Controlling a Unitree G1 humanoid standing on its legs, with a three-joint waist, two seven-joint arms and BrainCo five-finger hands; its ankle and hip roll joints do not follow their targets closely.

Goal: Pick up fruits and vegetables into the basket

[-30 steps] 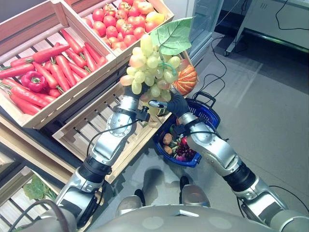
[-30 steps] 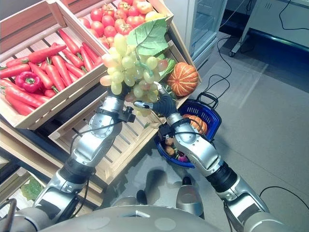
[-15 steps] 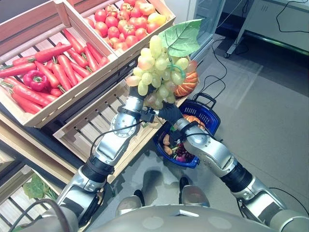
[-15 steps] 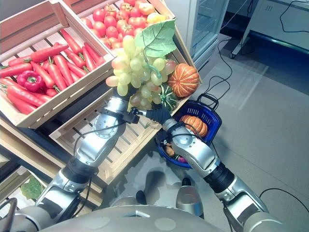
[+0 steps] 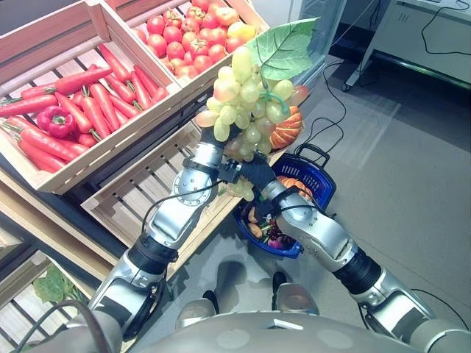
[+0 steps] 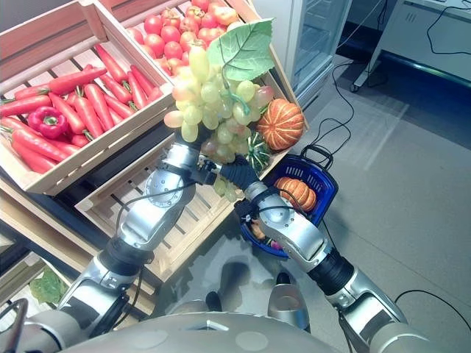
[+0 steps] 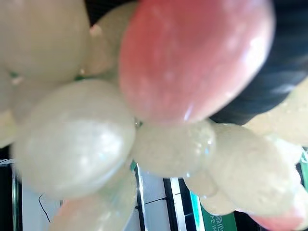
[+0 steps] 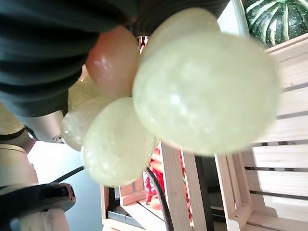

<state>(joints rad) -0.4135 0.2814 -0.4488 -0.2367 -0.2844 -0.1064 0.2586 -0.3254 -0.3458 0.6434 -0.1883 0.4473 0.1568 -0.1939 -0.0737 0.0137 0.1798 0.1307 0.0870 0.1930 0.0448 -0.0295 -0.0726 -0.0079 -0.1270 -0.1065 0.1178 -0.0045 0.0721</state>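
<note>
With both hands (image 5: 246, 168) meeting under the grape bunch (image 5: 246, 103), their grip hidden by grapes, swing it slowly right and lower it into the blue basket (image 5: 318, 170).

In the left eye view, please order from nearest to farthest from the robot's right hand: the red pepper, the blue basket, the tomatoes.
1. Blue basket, just right of the right hand.
2. Tomatoes, in the top crate.
3. Red pepper, far left among carrots.
</note>
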